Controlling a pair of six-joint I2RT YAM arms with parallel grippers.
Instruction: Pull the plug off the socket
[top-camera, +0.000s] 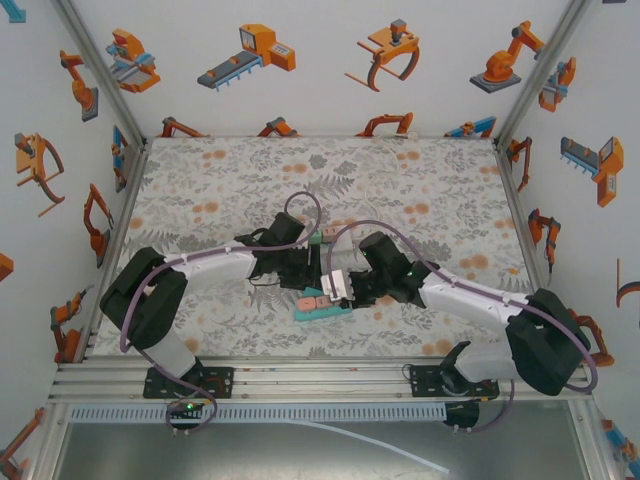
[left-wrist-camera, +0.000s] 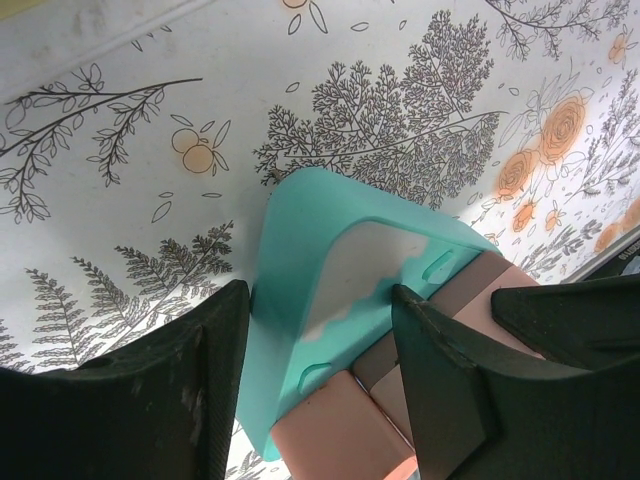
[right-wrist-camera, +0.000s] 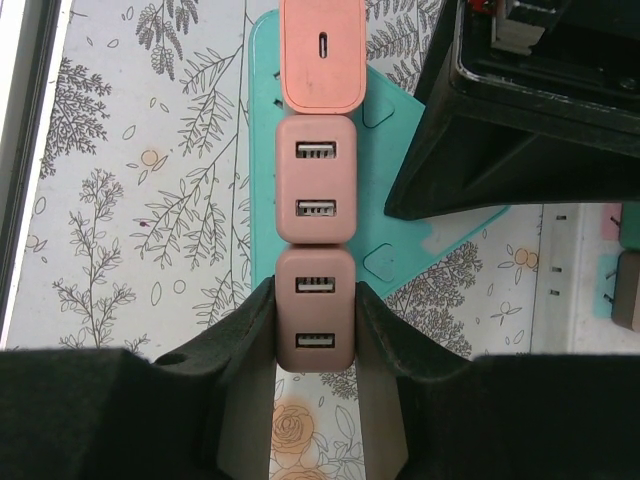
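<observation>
A robot lab cell; aluminium frame posts (top-camera: 95, 75) edge walls (top-camera: 300, 100) printed with cartoon robot arms; a floral-print table (top-camera: 220, 190); left arm (top-camera: 200, 268) and right arm (top-camera: 470, 295) are bolted to a rail (top-camera: 320, 376)

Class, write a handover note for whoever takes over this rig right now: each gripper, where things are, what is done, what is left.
Left gripper: closing on the end of the teal socket strip, to brace it.
Right gripper: shut on the nearest pink plug, a finger on each side.
The second pink plug and third pink plug sit in the same row on the strip.
Done: right grip made.
Left: the gripped plug looks level with its neighbours, so probably seated; pull it off while the strip is held.
</observation>
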